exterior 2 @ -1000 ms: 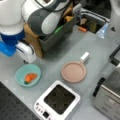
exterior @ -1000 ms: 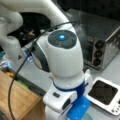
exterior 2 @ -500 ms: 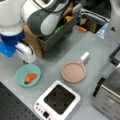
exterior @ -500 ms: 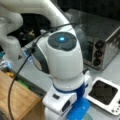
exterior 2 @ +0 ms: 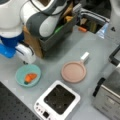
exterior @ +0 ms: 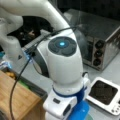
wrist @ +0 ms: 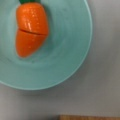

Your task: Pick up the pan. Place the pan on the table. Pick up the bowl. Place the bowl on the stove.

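The white arm bends down at a front view's left, its blue-banded wrist low; the gripper's [exterior 2: 26,53] fingertips are hidden in that view.

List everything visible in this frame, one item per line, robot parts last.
pan: one, dusty pink with white handle, on the table, beside the stove.
bowl: one, light teal, on the table, towards a front view's left.
carrot: one, orange, inside the bowl.
stove: one, white with black top, nothing on it.
table: one, grey.
toaster oven: one, steel, behind the stove.
wooden block: one, brown.
bin: one, dark grey, holds assorted items.
arm: one, white and blue, above the bowl; claw itself in view.
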You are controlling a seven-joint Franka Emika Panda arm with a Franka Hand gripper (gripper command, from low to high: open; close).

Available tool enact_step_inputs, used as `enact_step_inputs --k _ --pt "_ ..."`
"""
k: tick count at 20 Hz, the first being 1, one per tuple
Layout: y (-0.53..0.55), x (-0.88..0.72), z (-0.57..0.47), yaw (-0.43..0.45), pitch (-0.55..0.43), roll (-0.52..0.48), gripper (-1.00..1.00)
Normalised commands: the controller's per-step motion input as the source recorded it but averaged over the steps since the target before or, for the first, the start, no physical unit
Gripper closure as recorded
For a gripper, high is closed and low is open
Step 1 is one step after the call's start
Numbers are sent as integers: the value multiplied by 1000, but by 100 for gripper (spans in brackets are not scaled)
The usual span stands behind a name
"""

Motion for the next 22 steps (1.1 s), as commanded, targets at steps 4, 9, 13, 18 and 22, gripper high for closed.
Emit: enact_step_inputs --k 4,9,13,18,22 --pt "-187 326 96 21 135 -42 -100" --pt "-195 280 -92 5 129 -43 -100" --pt "-170 260 -132 -2 148 -16 -100" --pt "-138 229 -35 -41 121 -29 -100" --pt "-129 209 69 -40 106 -35 -100"
